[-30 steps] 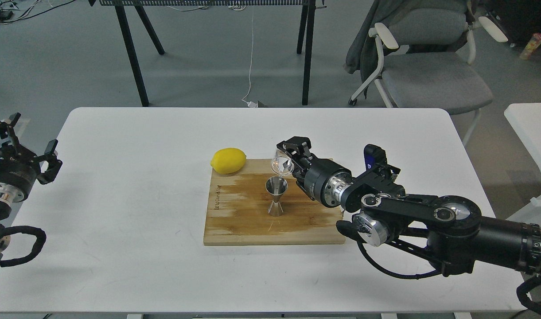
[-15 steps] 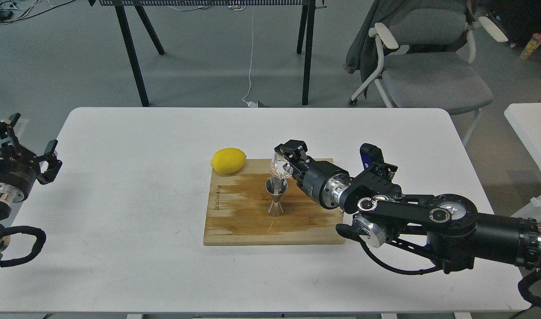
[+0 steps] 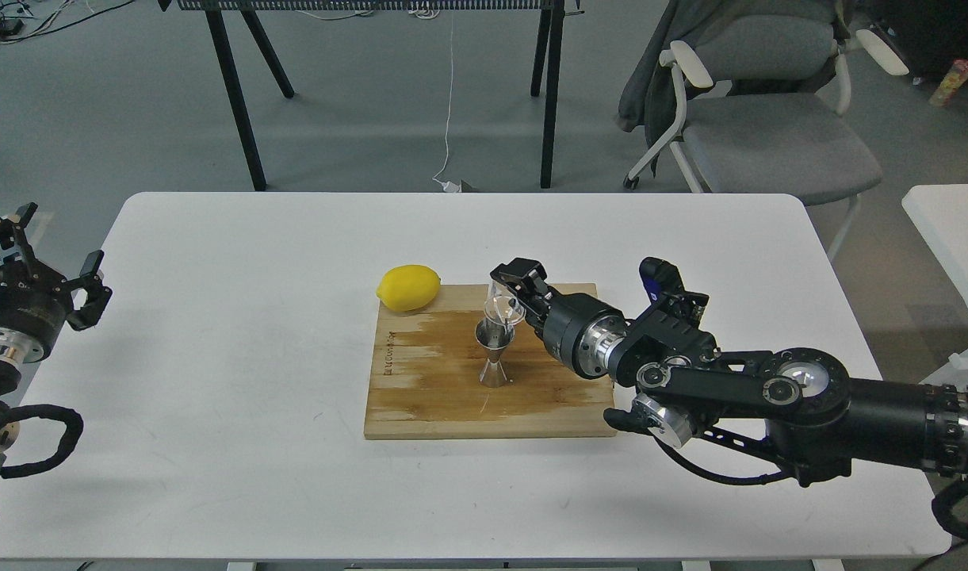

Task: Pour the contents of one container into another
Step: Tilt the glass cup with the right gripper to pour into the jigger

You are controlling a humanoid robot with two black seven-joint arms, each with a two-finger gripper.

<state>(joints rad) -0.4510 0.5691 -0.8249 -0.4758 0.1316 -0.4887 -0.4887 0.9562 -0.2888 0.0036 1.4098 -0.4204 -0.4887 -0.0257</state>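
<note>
The steel jigger (image 3: 495,353) stands upright near the middle of the wooden cutting board (image 3: 436,396). Tipped steeply over its open top is the small clear glass cup (image 3: 503,307), its rim pointing down and left toward the jigger's mouth. My right gripper (image 3: 512,295) is shut on that cup, reaching in from the right. Far off at the table's left edge, my left gripper (image 3: 36,254) stands open and empty.
A yellow lemon (image 3: 408,287) lies on the board's back left corner. Beyond the table are black table legs (image 3: 238,103) and a grey office chair (image 3: 761,119). A second white table edge (image 3: 951,230) shows at the right.
My right gripper has lowered and tipped the glass cup further, bringing its rim down close to the jigger's mouth. The left arm has stayed put.
</note>
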